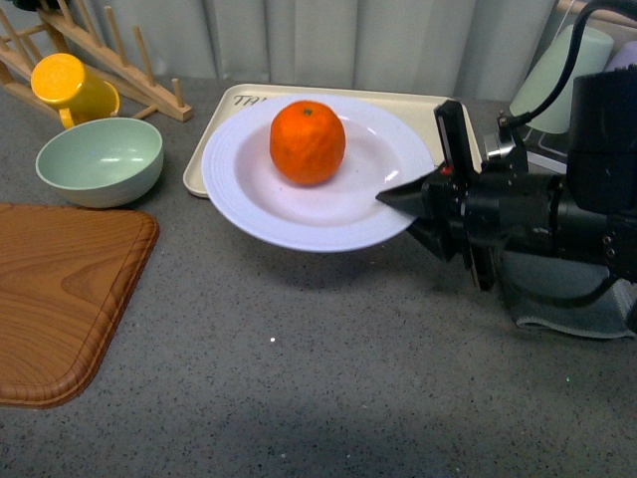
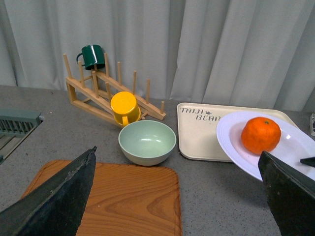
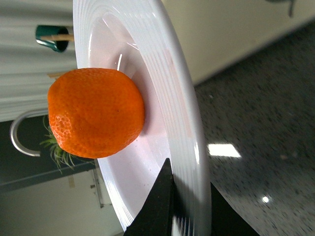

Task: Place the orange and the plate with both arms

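The orange sits in the well of the pale plate. The plate hangs a little above the grey table, partly over the beige tray. My right gripper is shut on the plate's right rim, one finger above and one below. In the right wrist view the rim runs between the dark fingers, with the orange close by. My left gripper is open and empty above the wooden board's edge. From there the plate and orange lie off to one side. The left arm is out of the front view.
A mint-green bowl and a yellow cup stand at the back left by a wooden rack. The beige tray lies behind the plate. A wooden board covers the left. A grey cloth lies under the right arm.
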Tool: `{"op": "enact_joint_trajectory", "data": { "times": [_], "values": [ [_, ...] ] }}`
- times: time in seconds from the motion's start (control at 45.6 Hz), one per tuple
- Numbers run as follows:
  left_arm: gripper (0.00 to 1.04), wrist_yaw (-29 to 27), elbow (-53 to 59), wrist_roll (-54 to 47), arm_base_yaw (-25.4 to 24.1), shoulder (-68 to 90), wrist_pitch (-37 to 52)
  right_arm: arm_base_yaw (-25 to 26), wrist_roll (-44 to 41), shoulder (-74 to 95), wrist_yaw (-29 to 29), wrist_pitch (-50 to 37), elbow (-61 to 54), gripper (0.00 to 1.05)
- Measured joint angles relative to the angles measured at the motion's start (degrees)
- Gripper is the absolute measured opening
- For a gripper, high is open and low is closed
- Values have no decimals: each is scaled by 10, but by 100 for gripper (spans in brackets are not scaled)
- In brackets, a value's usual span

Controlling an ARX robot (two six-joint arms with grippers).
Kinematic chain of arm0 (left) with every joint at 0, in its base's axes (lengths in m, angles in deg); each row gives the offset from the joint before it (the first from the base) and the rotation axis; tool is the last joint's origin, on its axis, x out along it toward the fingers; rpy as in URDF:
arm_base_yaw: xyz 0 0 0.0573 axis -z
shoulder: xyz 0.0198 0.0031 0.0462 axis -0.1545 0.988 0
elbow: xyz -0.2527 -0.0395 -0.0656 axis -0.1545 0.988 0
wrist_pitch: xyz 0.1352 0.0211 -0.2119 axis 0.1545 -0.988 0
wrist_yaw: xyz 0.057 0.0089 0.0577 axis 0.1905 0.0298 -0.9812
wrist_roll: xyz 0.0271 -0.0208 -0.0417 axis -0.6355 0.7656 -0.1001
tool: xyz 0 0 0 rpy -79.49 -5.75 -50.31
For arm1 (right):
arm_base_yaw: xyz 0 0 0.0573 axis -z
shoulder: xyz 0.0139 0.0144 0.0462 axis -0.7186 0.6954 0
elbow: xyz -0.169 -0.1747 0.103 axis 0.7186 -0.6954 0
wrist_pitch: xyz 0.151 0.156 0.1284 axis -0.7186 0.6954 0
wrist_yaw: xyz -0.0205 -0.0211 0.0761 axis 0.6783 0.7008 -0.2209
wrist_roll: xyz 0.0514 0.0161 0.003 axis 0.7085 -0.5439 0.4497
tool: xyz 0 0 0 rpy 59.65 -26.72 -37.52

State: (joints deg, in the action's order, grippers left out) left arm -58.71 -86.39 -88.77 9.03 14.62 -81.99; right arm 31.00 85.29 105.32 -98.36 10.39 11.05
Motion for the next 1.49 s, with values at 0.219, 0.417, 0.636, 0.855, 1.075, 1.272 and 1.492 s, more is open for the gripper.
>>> {"op": "enact_joint_trajectory", "data": {
  "times": [0.219,0.417,0.636,0.855,1.075,1.272,1.492],
  "values": [
    [98,0,0,0,0,0,0,-14,48,38,51,24,88,4],
    [98,0,0,0,0,0,0,-42,86,92,99,78,183,4],
    [98,0,0,0,0,0,0,-58,104,145,105,142,291,4],
    [98,0,0,0,0,0,0,-61,86,186,109,202,367,4],
    [98,0,0,0,0,0,0,-61,73,200,114,224,391,4],
    [98,0,0,0,0,0,0,-61,53,199,109,245,395,27],
    [98,0,0,0,0,0,0,-57,7,150,127,267,353,62]
  ]
}}
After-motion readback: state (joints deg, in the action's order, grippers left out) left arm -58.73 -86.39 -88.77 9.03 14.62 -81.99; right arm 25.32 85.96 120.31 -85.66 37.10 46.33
